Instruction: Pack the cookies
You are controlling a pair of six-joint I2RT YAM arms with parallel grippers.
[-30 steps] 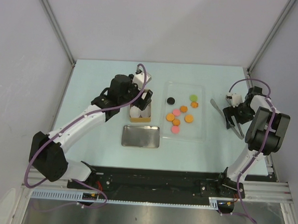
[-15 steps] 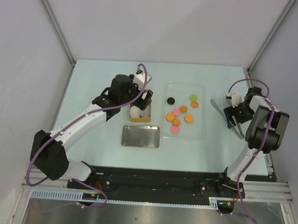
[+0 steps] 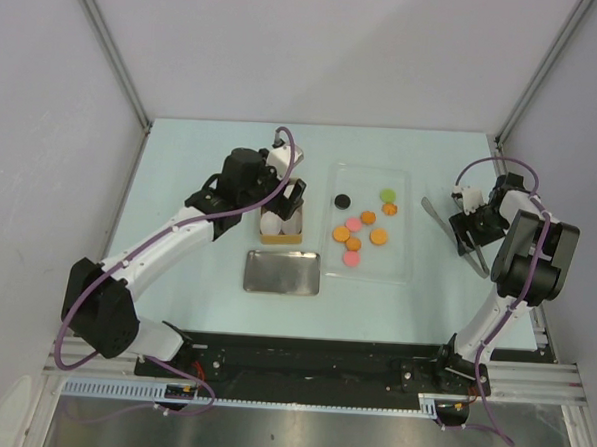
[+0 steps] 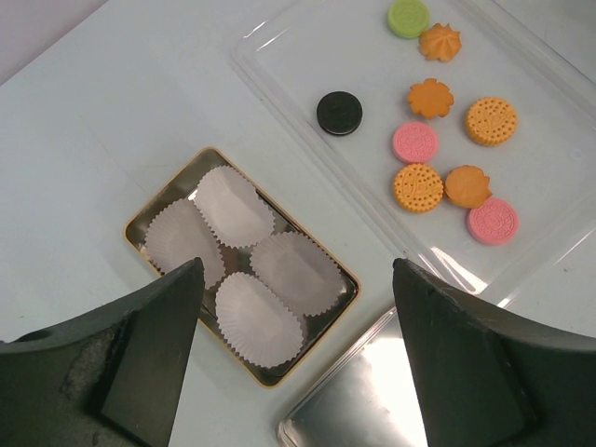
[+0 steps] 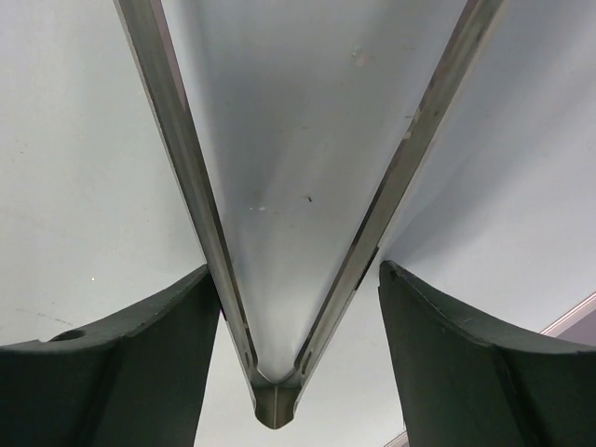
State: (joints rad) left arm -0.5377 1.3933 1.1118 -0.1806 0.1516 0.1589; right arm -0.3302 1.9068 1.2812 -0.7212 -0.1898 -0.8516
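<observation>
Several cookies (image 3: 358,233) lie on a clear plastic tray (image 3: 368,270) at mid table: orange ones, two pink, a green one (image 4: 408,17) and a black one (image 4: 339,113). My left gripper (image 3: 290,209) hangs open above a small gold-rimmed box (image 4: 139,222) lined with white paper cups (image 4: 264,318); nothing is between its fingers (image 4: 298,264). On the right, my right gripper (image 3: 466,236) is low over metal tongs (image 3: 436,214). In the right wrist view the tongs' joined end (image 5: 277,400) lies between the open fingers (image 5: 296,268); the left finger touches one arm, the right stands just clear.
A flat metal lid (image 3: 282,272) lies in front of the box, left of the tray; its corner (image 4: 391,391) shows under the left gripper. The enclosure's frame posts and walls close in the table at the back and the sides.
The right gripper's fingers have drawn closer together around the tongs. The left arm and the cookies have not moved.
</observation>
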